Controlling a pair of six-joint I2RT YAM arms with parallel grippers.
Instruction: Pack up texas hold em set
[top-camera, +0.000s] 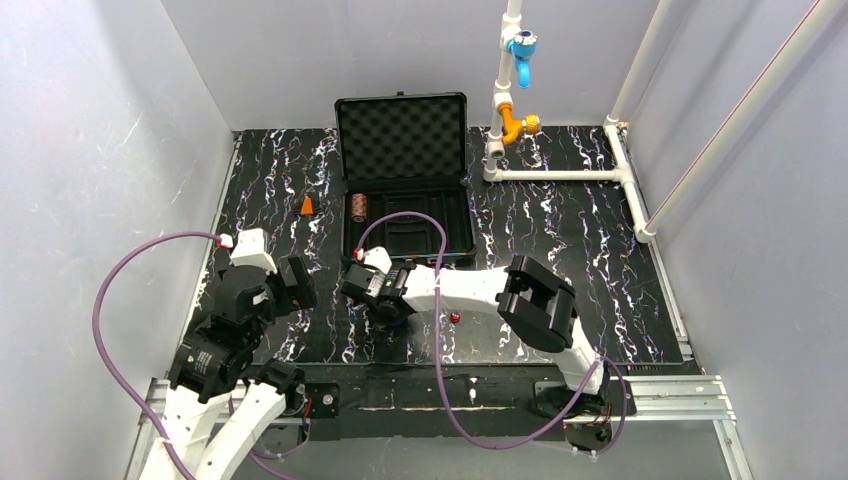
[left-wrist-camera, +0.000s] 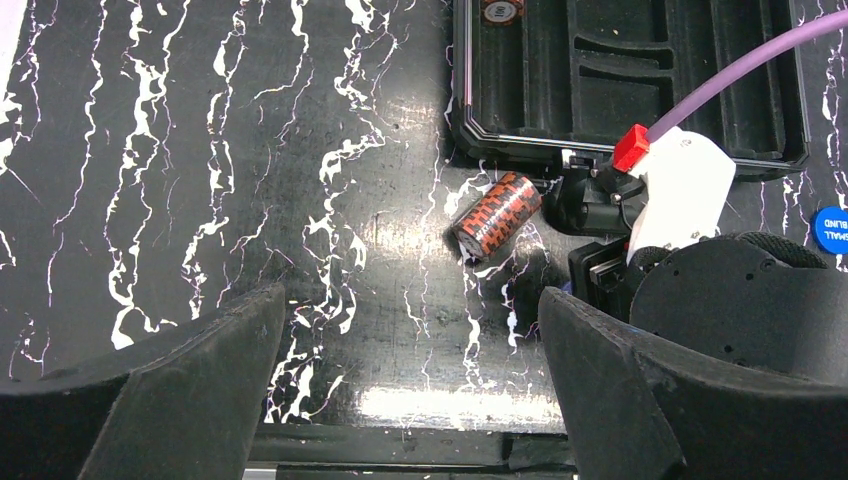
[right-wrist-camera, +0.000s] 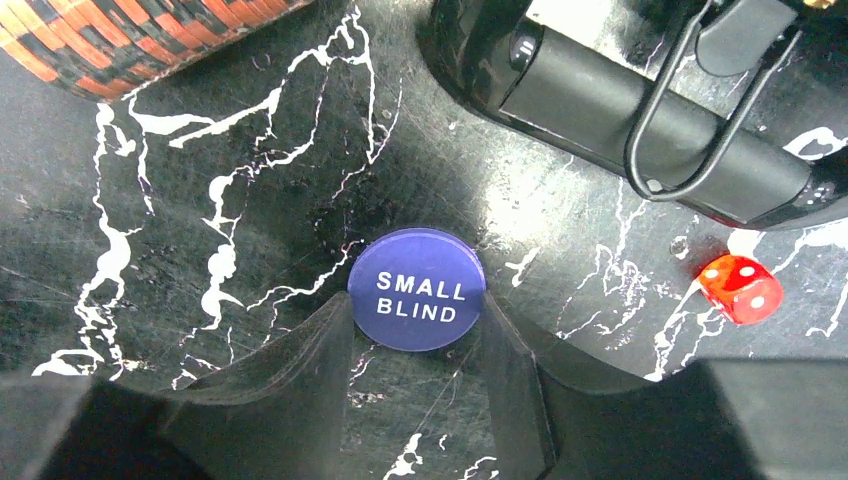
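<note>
Blue disc (right-wrist-camera: 417, 289) marked SMALL BLIND, flat on the surface (right-wrist-camera: 200, 200).
My right claw (right-wrist-camera: 415, 320) straddles it, grip not determinable; my left claw (left-wrist-camera: 410, 300) stands wide open.

Both arms pair white link shells with bulky black joint housings. The right arm (top-camera: 470, 288), just in front of the briefcase (top-camera: 405, 150), trails a purple cable (top-camera: 437, 350) from a red plug (top-camera: 358, 254); the left arm (top-camera: 215, 355), left of the briefcase, likewise. The left gripper (left-wrist-camera: 412, 295) has matte-black wedge fingers (left-wrist-camera: 170, 390).
</note>
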